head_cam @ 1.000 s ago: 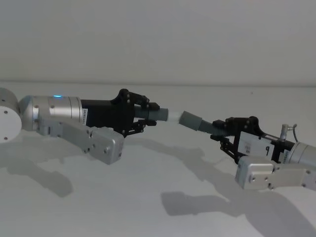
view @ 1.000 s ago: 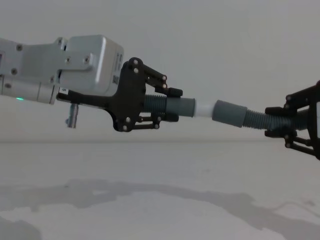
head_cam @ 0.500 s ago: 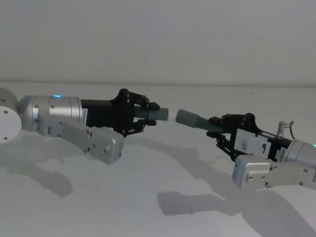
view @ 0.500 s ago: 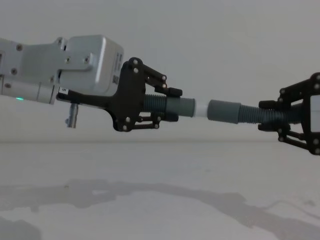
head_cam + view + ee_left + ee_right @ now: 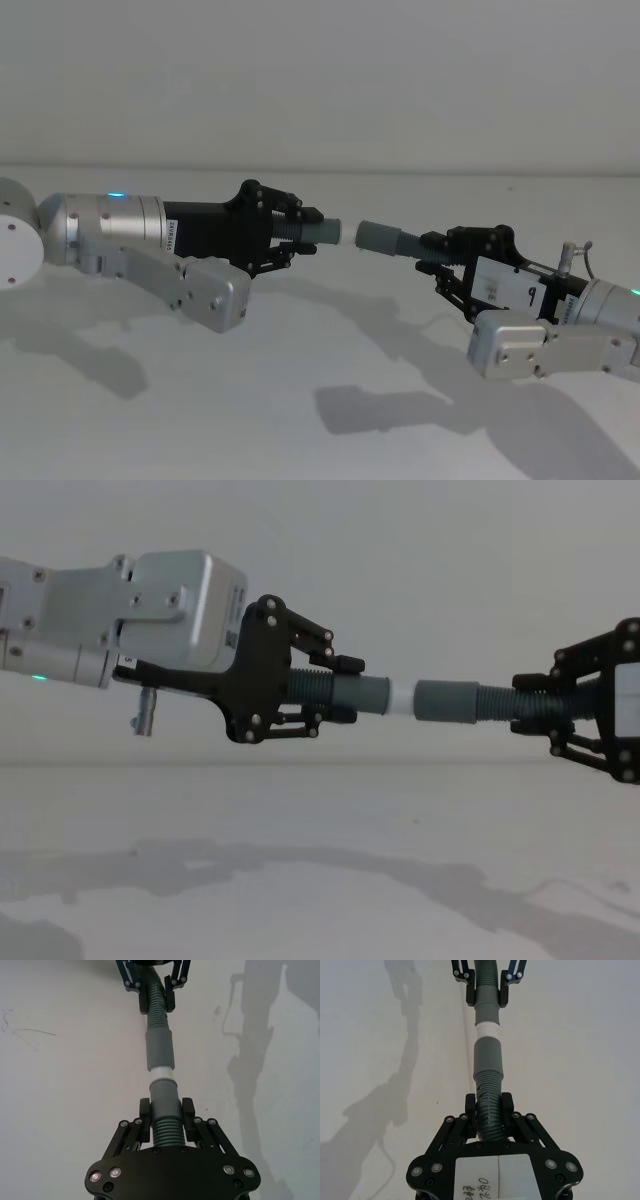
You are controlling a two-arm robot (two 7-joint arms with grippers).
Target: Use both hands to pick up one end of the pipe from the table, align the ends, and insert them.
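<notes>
Both pipe pieces are held in the air above the white table (image 5: 300,400). My left gripper (image 5: 300,230) is shut on the ribbed body of one dark grey piece (image 5: 365,695), whose whitish tip (image 5: 402,699) points right. My right gripper (image 5: 435,255) is shut on the ribbed body of the other piece, its wider socket (image 5: 447,701) pointing left. The two ends lie level and in line, with the tip (image 5: 162,1072) meeting the mouth of the socket (image 5: 159,1049). How far the tip sits inside the socket (image 5: 487,1057) I cannot tell.
The arms cast shadows (image 5: 400,410) on the bare table below. A pale wall (image 5: 320,80) stands behind the table's far edge.
My right gripper has moved left and levelled its piece, bringing the socket up to the whitish tip. The left gripper has stayed still.
</notes>
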